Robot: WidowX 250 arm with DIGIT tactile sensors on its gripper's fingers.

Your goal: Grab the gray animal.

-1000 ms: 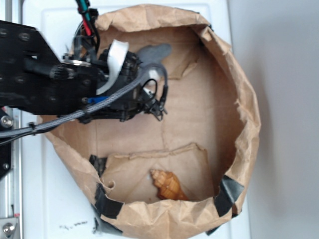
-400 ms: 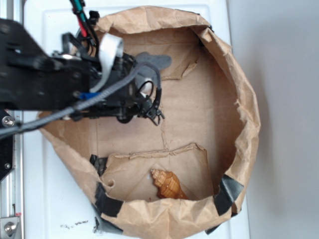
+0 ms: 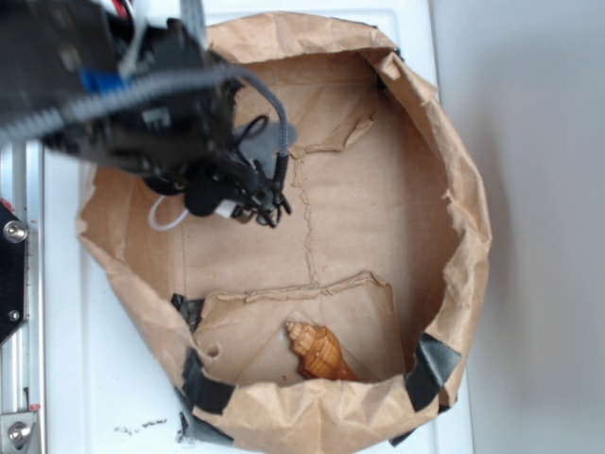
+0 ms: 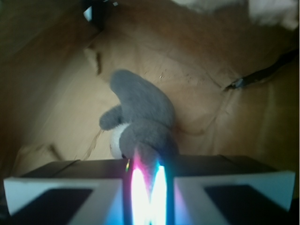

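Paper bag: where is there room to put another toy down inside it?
The paper bag has a wide bare patch across its middle and right side, between the seashell and the far wall. The top left is crowded: the gripper hangs there, pinching the gray animal. The shell takes the near flap.

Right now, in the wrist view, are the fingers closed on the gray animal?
Yes, the gray animal hangs pinched between the two closed fingers of the gripper, above the brown paper.
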